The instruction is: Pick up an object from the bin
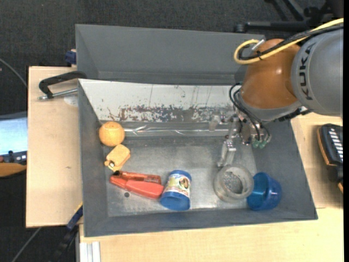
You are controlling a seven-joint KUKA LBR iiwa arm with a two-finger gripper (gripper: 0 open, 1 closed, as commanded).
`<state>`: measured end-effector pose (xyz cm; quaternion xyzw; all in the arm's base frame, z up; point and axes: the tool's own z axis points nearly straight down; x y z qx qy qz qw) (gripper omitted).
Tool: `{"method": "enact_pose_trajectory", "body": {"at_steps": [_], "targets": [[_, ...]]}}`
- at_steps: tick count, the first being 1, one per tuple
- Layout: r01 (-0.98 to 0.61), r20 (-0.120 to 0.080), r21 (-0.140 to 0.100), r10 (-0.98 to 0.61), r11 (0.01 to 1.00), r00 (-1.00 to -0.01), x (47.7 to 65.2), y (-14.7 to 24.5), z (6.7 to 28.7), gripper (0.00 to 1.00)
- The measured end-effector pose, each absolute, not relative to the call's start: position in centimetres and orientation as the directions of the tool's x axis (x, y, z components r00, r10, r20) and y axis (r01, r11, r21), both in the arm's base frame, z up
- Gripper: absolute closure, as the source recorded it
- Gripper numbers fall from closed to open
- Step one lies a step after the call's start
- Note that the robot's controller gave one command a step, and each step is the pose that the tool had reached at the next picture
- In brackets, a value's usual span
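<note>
Grey bin (163, 56): clear cup (233, 183) lies just beside the claw (229, 149), grip perhaps closed, cannot tell.

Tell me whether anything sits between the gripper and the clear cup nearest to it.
Nothing visible does. The gripper hangs just behind the clear cup, with only bare bin floor between them. The blue cup lies beside the clear cup on the view's right, not in the way.

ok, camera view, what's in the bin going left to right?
orange ball → red tool → blue-capped tub → clear cup → blue cup
</note>
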<state>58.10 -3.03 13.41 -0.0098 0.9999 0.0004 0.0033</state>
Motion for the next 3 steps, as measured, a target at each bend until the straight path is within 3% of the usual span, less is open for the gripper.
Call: {"method": "enact_pose_trajectory", "body": {"at_steps": [1, 2, 3], "targets": [[-0.005, -0.004, 0.003, -0.005, 1.000, -1.000, 56.7, -3.1, 9.0, 0.00], [-0.036, -0.008, 0.006, -0.036, 0.999, -0.999, 55.8, -6.6, 8.3, 0.00], [0.013, -0.016, 0.006, 0.013, 1.000, -1.000, 53.7, -8.6, 8.4, 0.00]]}}
